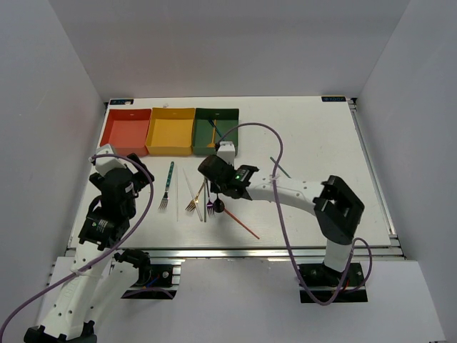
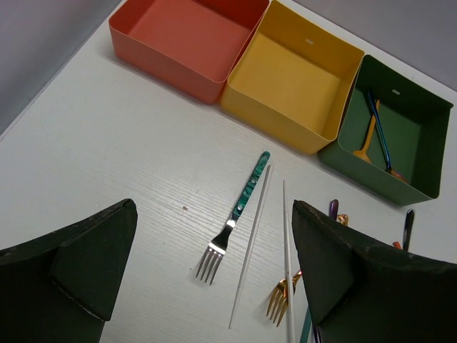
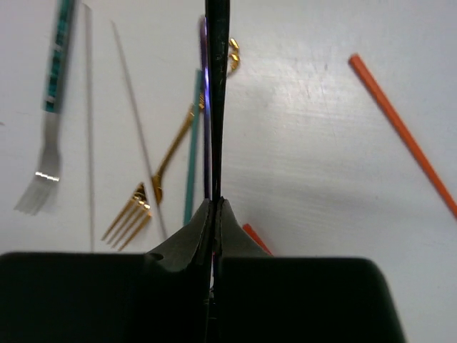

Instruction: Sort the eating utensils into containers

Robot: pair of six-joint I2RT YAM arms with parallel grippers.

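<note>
As the right wrist view shows, the right gripper [image 3: 216, 209] is clamped on the black spoon [image 3: 216, 86], and no gap is visible between the fingers. The left gripper [image 2: 214, 214] is spread wide above the table [image 2: 107, 143], with nothing between its fingers.

Location: the spoon is found at the centre of the top view, under the right gripper. It is below the green tray [image 2: 418, 143] and among loose utensils, with a purple utensil [image 3: 205, 107] just beside it and a gold fork [image 3: 153, 189] and a teal fork [image 2: 243, 206] further left. Whether it has been raised off the table cannot be told.

Handling, as judged: the spoon is taken to be light, rigid and smooth-finished. Slipping or swivelling is therefore to be expected in a narrow 2-finger pinch. A hold across the thin shaft, near the balance point, is considered soundest. The present hold sits at the lower end of the visible shaft, so most of the length is left unsupported and sagging is a risk.

Orientation: the long axis runs straight up the wrist frame, from the fingers to the top edge. In the top view it is near vertical. A round bowl shows just below the gripper and points to the bottom edge, so the handle is judged to point toward the trays.

In the green tray, 1 gold spoon [image 2: 368, 136] and 1 dark utensil [image 2: 380, 139] are noted.
</note>
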